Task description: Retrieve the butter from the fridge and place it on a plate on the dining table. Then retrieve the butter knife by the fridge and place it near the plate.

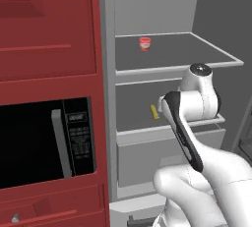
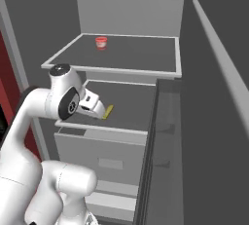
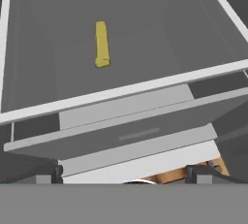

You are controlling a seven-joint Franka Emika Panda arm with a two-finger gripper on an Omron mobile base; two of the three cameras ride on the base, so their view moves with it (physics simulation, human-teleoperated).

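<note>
Yellow butter [image 1: 155,111] lies flat on the middle shelf [image 2: 141,104] of the open fridge [image 1: 147,5], a little left of the shelf's centre and back from its pale front lip. It is untouched, so we judge the task barely begun: the door is open and the arm has reached toward the shelf, but the grasp, the carry to the plate and the whole knife errand are yet to do.

Our gripper [image 3: 128,174] hangs in front of the shelf edge, short of the butter and apart from it. In the hand view the two dark finger tips [image 3: 48,173] stand wide apart at the bottom, nothing between them, so the jaws are fully spread and empty.

For room, the slot is tight above and free sideways. The upper shelf [image 1: 172,51], which carries a small red cup [image 1: 144,43] toward its back left, overhangs the butter's shelf, so we have a low gap to enter; the wrist looks bulky against it in the left base view. The shelf's raised front rim lies between us and the butter and must be cleared. Below it the drawer [image 2: 99,158] front juts out. The fridge's left wall is near, with the red cabinet [image 1: 49,24] and microwave [image 1: 44,142] beyond; the open door [image 2: 219,121] bounds the right. Bare shelf surrounds the butter on all sides.
</note>
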